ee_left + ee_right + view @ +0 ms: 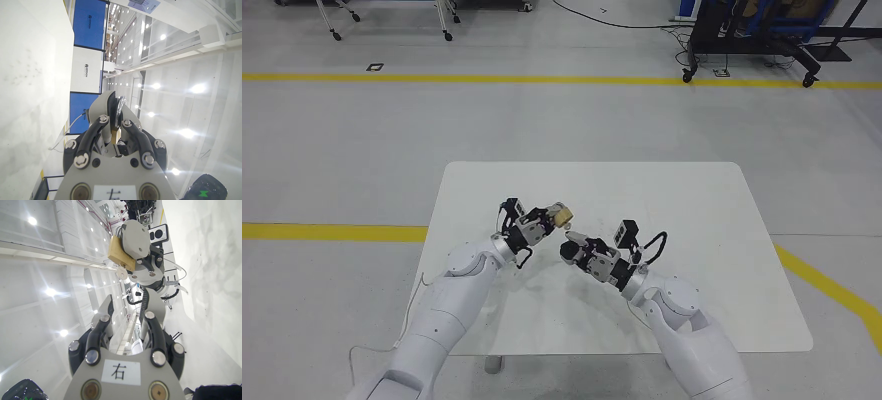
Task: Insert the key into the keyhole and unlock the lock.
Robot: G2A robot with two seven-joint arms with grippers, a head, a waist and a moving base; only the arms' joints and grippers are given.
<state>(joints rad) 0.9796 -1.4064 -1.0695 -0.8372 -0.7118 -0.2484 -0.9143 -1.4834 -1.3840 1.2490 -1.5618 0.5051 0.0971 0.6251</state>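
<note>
Padlock [121, 254] sits clamped in the left gripper [117, 103], raised above the table [692, 200] with its keyhole end turned toward the other arm. I judge it is held out that way for turning. The key [122, 273] already stands in the keyhole. My right gripper [128, 308] hangs just short of the key with its fingers apart and empty, forearm angled inward.

A white table [712, 200]; beyond it runs a yellow floor line [542, 79], with a dark wheeled cart [752, 40] past its far right corner.
</note>
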